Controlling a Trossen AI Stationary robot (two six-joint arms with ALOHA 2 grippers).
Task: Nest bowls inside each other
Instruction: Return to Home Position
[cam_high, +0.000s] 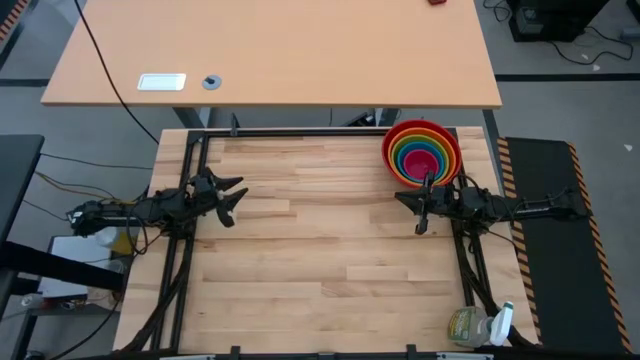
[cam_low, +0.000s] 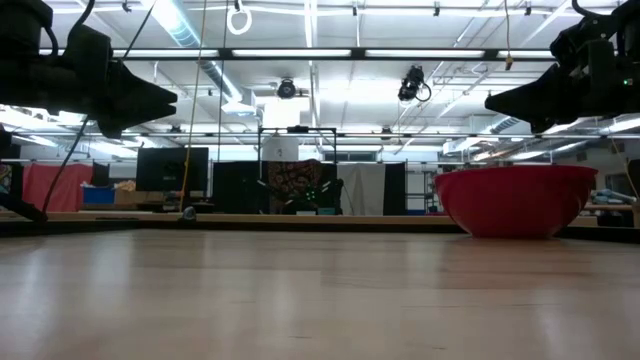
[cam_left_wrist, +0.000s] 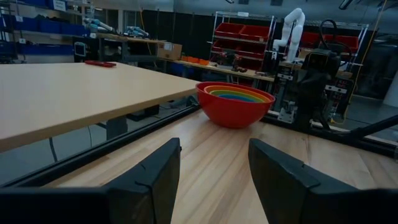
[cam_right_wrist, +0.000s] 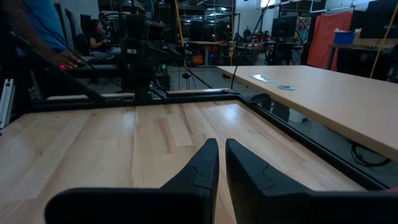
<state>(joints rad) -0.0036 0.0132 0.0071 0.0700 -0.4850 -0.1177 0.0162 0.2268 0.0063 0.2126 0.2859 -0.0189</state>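
Note:
The bowls (cam_high: 421, 151) stand nested at the table's far right: pink innermost, then blue, green and orange, all inside the red bowl (cam_left_wrist: 235, 106), whose base rests on the wood (cam_low: 512, 200). My left gripper (cam_high: 237, 200) hangs open above the table's left side, nothing between its fingers (cam_left_wrist: 214, 177). My right gripper (cam_high: 422, 210) is shut just to the near side of the bowls, above the table and apart from them; its fingertips (cam_right_wrist: 222, 155) are almost together.
A larger light desk (cam_high: 270, 50) stands beyond the table's far edge. A spray bottle (cam_high: 480, 325) lies at the near right corner. Black rails (cam_high: 300, 132) frame the table. The wood between the two arms is bare.

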